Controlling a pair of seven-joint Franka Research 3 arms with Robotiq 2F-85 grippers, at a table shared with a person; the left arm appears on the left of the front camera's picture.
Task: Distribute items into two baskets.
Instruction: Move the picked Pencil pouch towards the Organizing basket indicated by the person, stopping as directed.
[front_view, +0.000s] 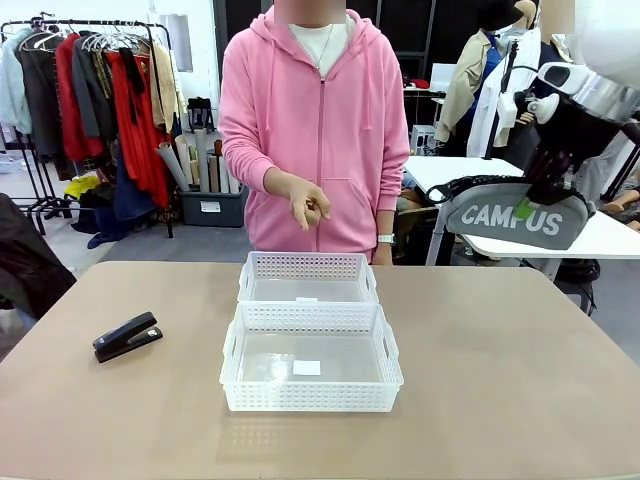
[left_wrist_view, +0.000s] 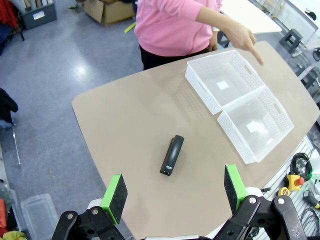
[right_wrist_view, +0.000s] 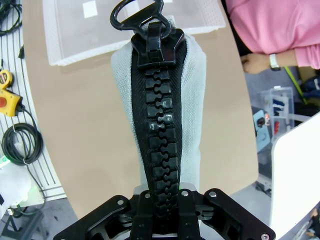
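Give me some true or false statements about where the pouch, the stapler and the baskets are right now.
The stapler lies inside the near basket. False: it lies on the table, left of both baskets.
The right gripper holds the pouch up off the table. True.
The left gripper is shut. False: its jaws stand open.
Neither the near basket nor the far basket holds the pouch or the stapler. True.
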